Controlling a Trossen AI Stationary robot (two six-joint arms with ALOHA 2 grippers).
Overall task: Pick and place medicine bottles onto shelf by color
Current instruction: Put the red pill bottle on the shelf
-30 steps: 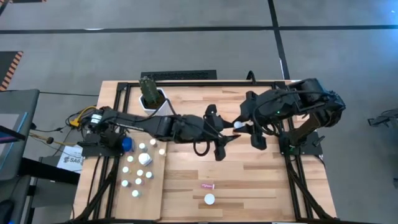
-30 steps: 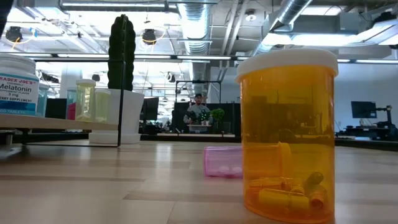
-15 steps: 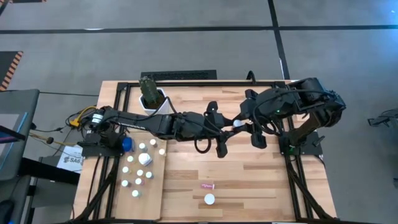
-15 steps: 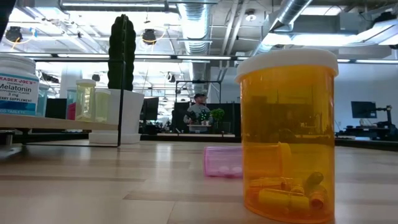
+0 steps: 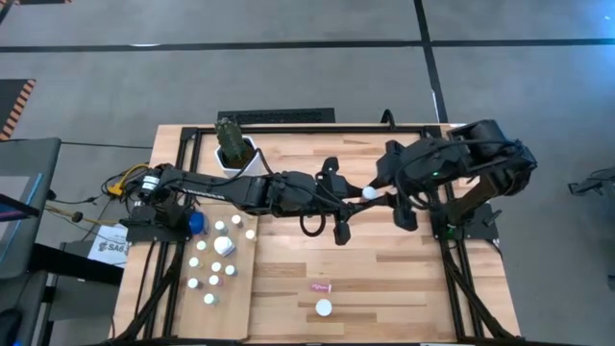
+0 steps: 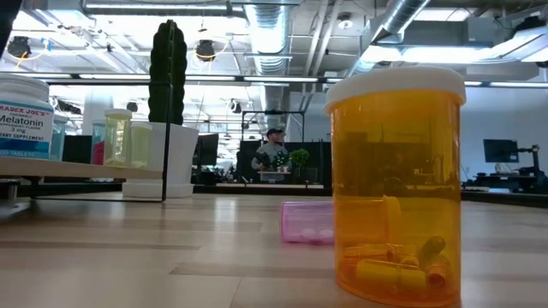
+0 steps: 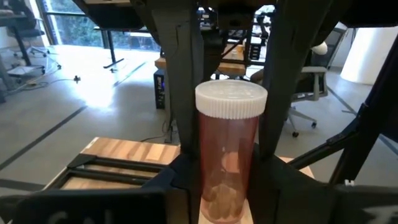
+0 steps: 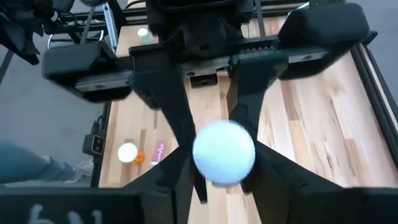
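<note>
A pinkish see-through bottle (image 7: 229, 155) with a white cap (image 5: 368, 192) stands upright in the air over the table's middle, between both grippers. My left gripper (image 5: 357, 198) reaches in level from the table's left and is shut on the bottle. My right gripper (image 8: 224, 169) slants down from the right. It is narrowly open, its fingers close by either side of the cap (image 8: 224, 152). The shelf (image 5: 231, 293), a pale board at the near left, carries several white-capped bottles. My left gripper pinches the bottle's lower body (image 7: 210, 186) between its two fingers (image 7: 179, 182), coming level from the table's left. The bottle stands upright, cap up, lifted clear of the table. My right gripper: I cannot tell whether its fingers (image 7: 186, 74) still touch the cap.
An amber bottle (image 6: 396, 188) stands near the table's front edge (image 5: 324, 308), with a pink bottle (image 6: 306, 222) lying on its side just behind it. A white pot with a cactus (image 5: 235, 149) stands at the far left. A person (image 6: 274, 154) stands far off in the room.
My left gripper has closed on the bottle at my right gripper. The bottle has stayed in place in the air.
</note>
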